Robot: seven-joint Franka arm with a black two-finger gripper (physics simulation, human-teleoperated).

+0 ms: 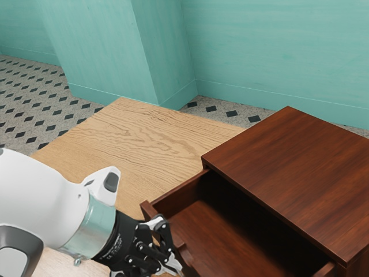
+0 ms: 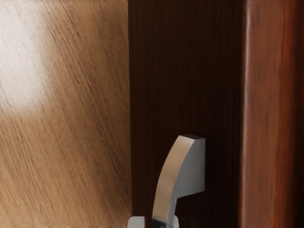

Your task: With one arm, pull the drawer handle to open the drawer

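Wooden table (image 1: 132, 144) | drawer (image 1: 230, 242) open | pincer (image 1: 161, 251) at drawer front by handle (image 2: 183, 178), grip cannot tell

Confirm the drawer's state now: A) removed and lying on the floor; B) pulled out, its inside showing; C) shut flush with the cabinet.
B: the drawer stands well out from the cabinet, its inside open to the exterior view.

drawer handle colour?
Silver-grey metal handle, set against the dark brown drawer front; it shows best in the wrist view.
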